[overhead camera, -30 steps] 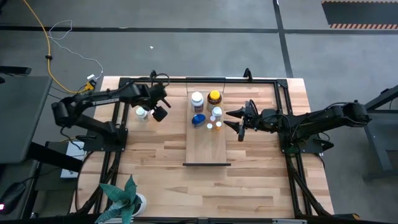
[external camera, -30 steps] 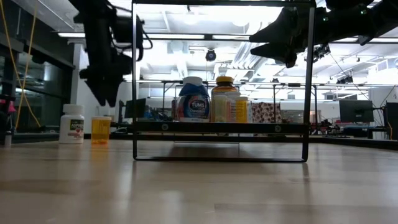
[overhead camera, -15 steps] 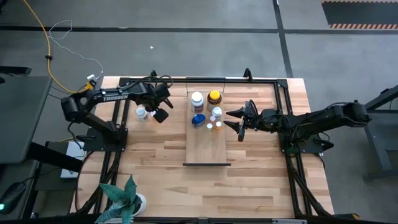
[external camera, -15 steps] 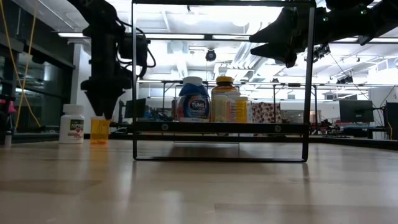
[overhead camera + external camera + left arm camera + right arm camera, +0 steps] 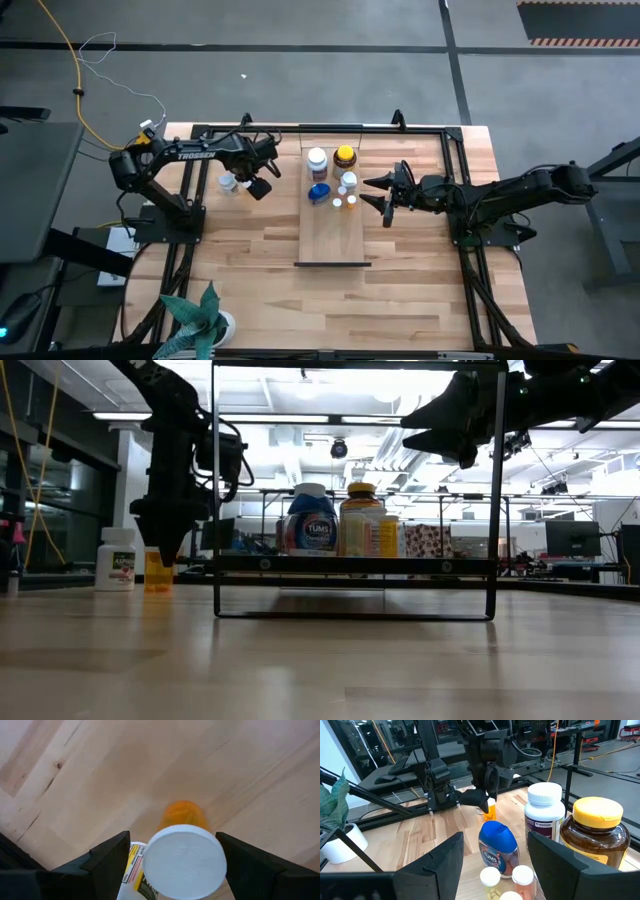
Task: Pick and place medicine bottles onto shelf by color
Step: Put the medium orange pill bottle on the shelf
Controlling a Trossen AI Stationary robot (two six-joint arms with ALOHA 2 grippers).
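Note:
A white bottle (image 5: 117,559) and a small orange bottle (image 5: 158,571) stand on the table left of the shelf (image 5: 333,235). My left gripper (image 5: 161,546) hangs open, pointing down, fingertips about level with the orange bottle's top. In the left wrist view the white cap (image 5: 186,861) shows between the fingers, the orange bottle (image 5: 184,815) just beyond. No touch shows. On the shelf's far end stand a white bottle (image 5: 317,160), an amber one with a yellow cap (image 5: 345,156), a blue-capped one (image 5: 319,192) and tiny ones (image 5: 345,201). My right gripper (image 5: 364,191) waits open beside them.
The shelf sits raised on a black metal frame (image 5: 354,563), and separate rails (image 5: 455,190) run along the table's far edge and down both sides. A potted plant (image 5: 203,318) stands at the near left corner. The table's near half (image 5: 330,310) is bare wood.
My left gripper has come down over the white and orange bottles, shifting slightly toward the table's near edge and tipping until it points straight down. Its fingers have stayed open. The bottles have not moved.

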